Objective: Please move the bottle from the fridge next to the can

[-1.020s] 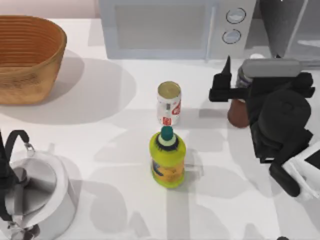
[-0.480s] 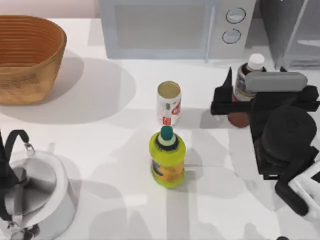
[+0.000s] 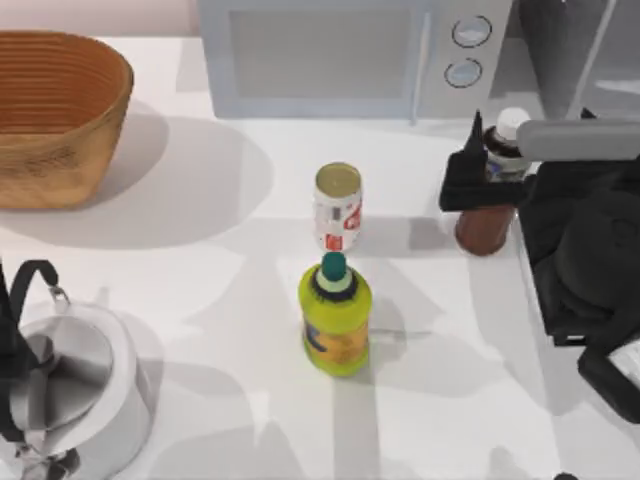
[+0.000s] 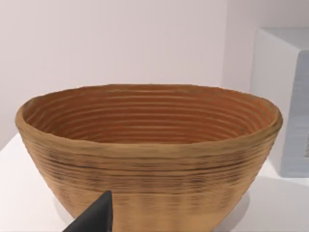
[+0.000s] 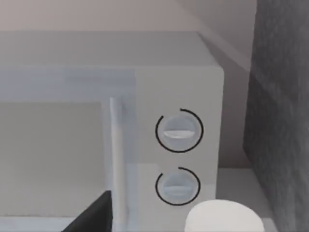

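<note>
The reddish-brown bottle (image 3: 487,222) with its white cap (image 3: 512,122) stands upright on the table in front of the fridge (image 3: 585,45), well to the right of the can (image 3: 338,207). My right gripper (image 3: 492,165) is open around the bottle's upper body, with one black finger (image 3: 470,175) on its left side. In the right wrist view the cap (image 5: 223,216) sits low, beside a dark fingertip (image 5: 95,215) and the fridge wall (image 5: 282,121). One dark fingertip (image 4: 95,218) of my left gripper faces the basket (image 4: 149,154).
A yellow-green bottle with a teal cap (image 3: 335,318) stands just in front of the can. The microwave (image 3: 330,55) lines the back edge, the woven basket (image 3: 55,115) is at the back left, and a silver kettle (image 3: 75,385) is at the front left.
My right gripper has set the bottle down and slid to the right. The bottle's cap has come into sight and the bottle stays put.
</note>
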{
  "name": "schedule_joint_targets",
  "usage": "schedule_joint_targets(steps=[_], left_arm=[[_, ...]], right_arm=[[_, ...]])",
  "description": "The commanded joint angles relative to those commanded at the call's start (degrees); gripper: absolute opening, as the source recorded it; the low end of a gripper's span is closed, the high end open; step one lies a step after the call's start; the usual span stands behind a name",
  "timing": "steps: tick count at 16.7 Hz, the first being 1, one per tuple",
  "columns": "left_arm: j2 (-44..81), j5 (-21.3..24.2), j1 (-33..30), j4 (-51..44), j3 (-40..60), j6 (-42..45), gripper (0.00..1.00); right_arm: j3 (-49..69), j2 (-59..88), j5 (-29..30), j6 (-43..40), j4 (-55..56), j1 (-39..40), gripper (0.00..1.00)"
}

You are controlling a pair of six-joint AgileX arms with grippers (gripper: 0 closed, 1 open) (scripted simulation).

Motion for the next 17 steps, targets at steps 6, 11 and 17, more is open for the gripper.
schedule_joint_targets(steps=[6,11,17], left_arm=[[0.0,0.0,0.0,0.0,0.0,0.0,1.0],[0.0,0.0,0.0,0.0,0.0,0.0,1.0],[0.0,0.0,0.0,0.0,0.0,0.0,1.0]], right_arm=[[-7.24,-27.95,-8.75,0.17,-18.46,-7.47,1.0],[-15.88,-57.19,-17.77,0.21,-39.12,-16.73,1.0],[-25.36,-88.19,-27.71,0.02,-62.04,-27.34,1.0]])
